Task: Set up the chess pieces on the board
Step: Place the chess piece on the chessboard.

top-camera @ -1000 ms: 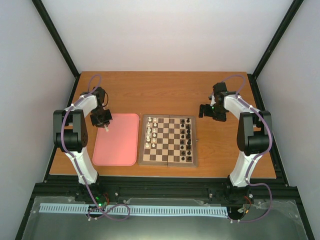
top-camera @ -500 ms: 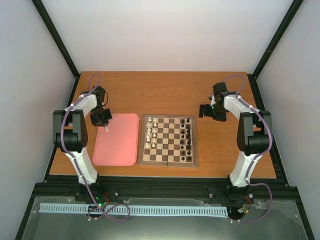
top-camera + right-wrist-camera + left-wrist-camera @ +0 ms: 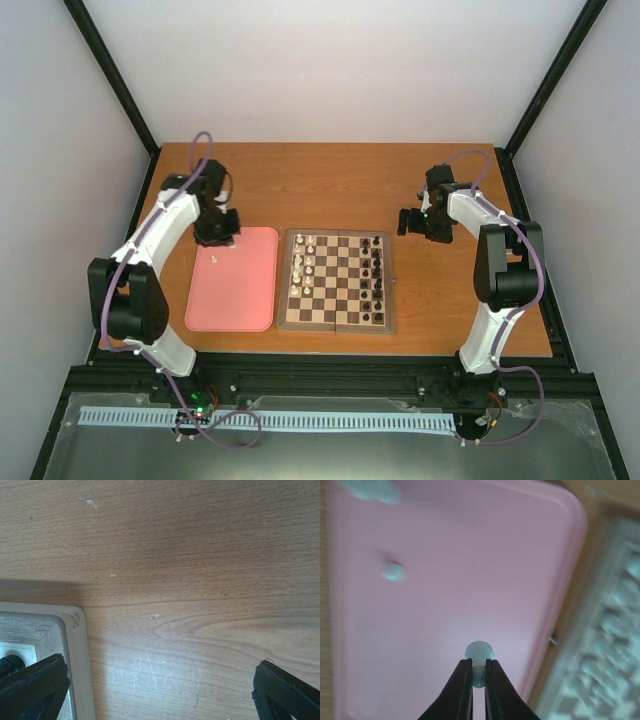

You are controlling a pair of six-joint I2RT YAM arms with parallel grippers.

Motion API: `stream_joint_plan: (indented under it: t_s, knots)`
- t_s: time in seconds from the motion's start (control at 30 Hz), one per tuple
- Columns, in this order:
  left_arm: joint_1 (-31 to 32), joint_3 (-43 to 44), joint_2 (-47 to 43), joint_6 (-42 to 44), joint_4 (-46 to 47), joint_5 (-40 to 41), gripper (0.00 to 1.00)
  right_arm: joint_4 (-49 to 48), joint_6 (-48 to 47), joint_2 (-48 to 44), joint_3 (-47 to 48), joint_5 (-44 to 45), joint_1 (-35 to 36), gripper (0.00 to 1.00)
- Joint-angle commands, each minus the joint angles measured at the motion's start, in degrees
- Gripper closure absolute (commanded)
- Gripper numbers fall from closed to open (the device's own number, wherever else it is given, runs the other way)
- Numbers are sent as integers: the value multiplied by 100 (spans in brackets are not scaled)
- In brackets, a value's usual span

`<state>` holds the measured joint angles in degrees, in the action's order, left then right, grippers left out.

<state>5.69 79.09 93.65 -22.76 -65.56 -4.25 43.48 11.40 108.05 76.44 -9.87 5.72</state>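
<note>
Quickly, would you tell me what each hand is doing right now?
Left hand: closed on a white pawn.
Right hand: open, holding nothing.

- the left arm has stretched right out. Its big black elbow joint used to sit just behind and left of the left jaws, and now it's dropped well back from them toward the near edge of the worktop
- left jaws, pinched on a white chess piece, slid a bit farther out and a touch toward the board
- the loose white piece on the pink tray was right at the jaw tips before; there's a small gap now, on their near side
- the purple cable loop rides higher behind the jaws
</note>
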Motion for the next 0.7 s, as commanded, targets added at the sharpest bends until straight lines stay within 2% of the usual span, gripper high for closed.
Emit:
stream_joint_plan:
  t_s: [0.0, 0.13, 0.27, 0.5, 0.67]
  knots:
    - [1148, 172, -271, -217, -581, -548, 99, -6, -8, 9, 121, 25, -49, 0]
    - [2373, 392, 49, -275, -689, -858, 99, -24, 7, -25, 109, 8, -46, 0]
    - [3174, 709, 375, -359, -801, -710, 99, -62, 8, -109, 52, -10, -44, 0]
    - [3855, 737, 486, -349, -910, -479, 99, -131, -2, -244, -106, -8, -46, 0]
    - [4033, 511, 452, -438, -758, -145, 99, -179, 13, -273, -207, -37, -44, 0]
